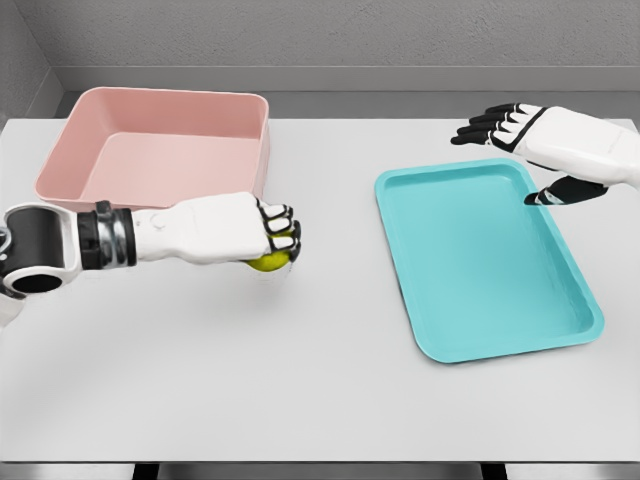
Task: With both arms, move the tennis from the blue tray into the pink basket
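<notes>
Left hand fully curled around the tennis ball, near the pink basket; a loosened grip risks dropping it on the table.

no text, labels, brands or numbers can be read anywhere.

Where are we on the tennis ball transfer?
Done: blue tray holds nothing, right hand open above its far corner. In hand: left hand has its fingers curled on the tennis ball, near the pink basket. Left: drop it in.
</notes>
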